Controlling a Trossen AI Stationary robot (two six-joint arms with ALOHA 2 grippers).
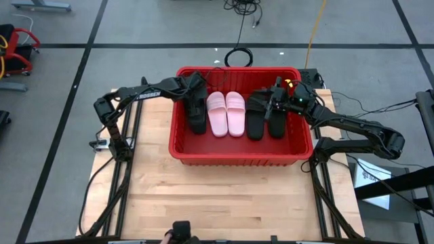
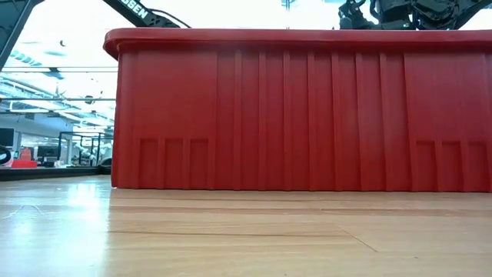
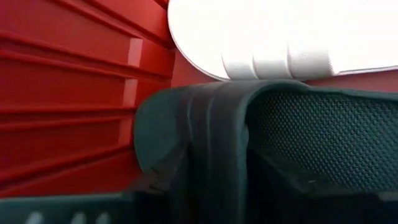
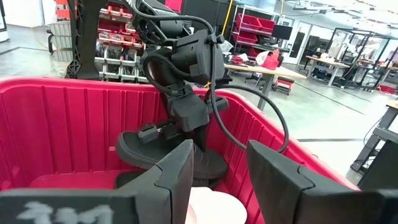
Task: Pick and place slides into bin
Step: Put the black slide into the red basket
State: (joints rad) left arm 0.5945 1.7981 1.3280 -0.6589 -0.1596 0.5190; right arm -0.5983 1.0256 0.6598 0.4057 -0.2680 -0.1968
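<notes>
— Where's the left claw (image 1: 197, 102)?
— Inside the bin (image 1: 241, 157), on the black slide (image 1: 197, 116) beside the pink pair (image 1: 226, 114); grip unclear. Right claw (image 4: 217, 180) gapes, empty.
— Release fully, then lift straight up.

Bins: one, red (image 1: 241, 156)
Pink slides: two (image 1: 226, 114), side by side in the bin
Black slides: at least three in view (image 1: 266, 116); any more are hidden under the arms
Arms: two

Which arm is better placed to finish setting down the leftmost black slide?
Left: the left gripper is on that black slide inside the bin; the right gripper hovers, fingers open, at the other end.
</notes>
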